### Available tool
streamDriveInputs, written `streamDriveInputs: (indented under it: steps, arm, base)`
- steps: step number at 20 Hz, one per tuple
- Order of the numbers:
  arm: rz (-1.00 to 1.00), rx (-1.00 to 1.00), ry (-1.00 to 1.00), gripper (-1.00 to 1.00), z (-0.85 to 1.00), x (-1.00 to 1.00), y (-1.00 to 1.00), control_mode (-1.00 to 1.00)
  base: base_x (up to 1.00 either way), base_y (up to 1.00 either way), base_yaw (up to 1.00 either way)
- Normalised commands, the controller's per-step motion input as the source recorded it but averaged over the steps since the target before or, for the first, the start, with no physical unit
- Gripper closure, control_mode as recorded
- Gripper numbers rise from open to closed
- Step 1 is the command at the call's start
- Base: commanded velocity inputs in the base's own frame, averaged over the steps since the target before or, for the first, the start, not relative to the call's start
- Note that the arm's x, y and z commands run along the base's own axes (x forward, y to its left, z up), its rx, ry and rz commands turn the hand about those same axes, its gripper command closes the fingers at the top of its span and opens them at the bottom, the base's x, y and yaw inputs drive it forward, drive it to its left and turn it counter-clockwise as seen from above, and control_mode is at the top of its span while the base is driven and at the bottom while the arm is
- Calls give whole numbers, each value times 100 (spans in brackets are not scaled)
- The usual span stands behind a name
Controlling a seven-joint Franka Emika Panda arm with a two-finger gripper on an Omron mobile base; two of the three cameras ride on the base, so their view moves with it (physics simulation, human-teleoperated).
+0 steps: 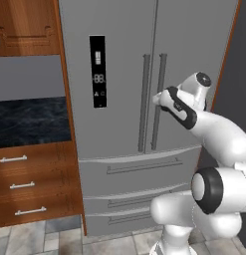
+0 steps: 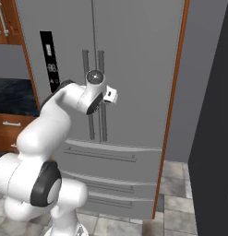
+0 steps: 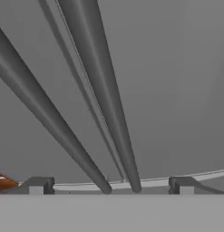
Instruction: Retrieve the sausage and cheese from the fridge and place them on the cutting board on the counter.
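I have the gripper (image 3: 111,185) up at the closed fridge (image 1: 119,60), jaws spread wide and holding nothing, fingertips (image 3: 37,186) still short of both vertical bar handles (image 3: 104,104) at the door seam. The sausage and cheese are presumably behind the shut doors, I can't tell where, and the counter (image 1: 30,119) sits left of the fridge with no cutting board that I can make out. To do this well I'd shift sideways and forward so just one handle sits between the tips, close firmly, then pull along the door's swing arc, not straight back.
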Motion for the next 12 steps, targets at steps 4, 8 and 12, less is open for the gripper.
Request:
streamDriveInputs:
  steps: [4,8,12]
  arm:
    - [-10,0,-1,-100,-12,44,0,-100]
    - [-8,0,-2,-100,-19,49,0,-100]
    - [-6,0,-1,-100,-24,43,0,-100]
  base:
    - [0,0,0]
    - [0,0,0]
    - [0,0,0]
